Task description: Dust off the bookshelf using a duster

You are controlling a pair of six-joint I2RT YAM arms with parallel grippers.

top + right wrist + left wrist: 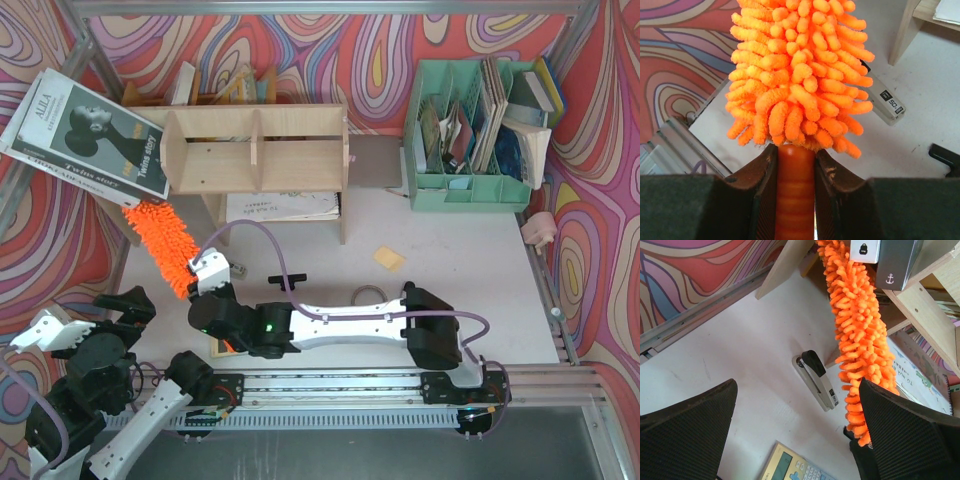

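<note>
Fluffy orange duster [160, 240] runs on a diagonal in the top view, from the right gripper [795, 162] left of centre up to a tip at upper left, just under the left end of the plywood bookshelf [255, 150]. That gripper is clamped on the orange handle [795, 200], right below the fluff. The shelf boards lie above and right of the tip, so the sweep likely calls for a lift and a swing toward the frame's upper right. The left gripper [797, 405], at the lower left of the top view, hangs with its jaws wide apart and holds nothing, so only 1 arm has the tool
</note>
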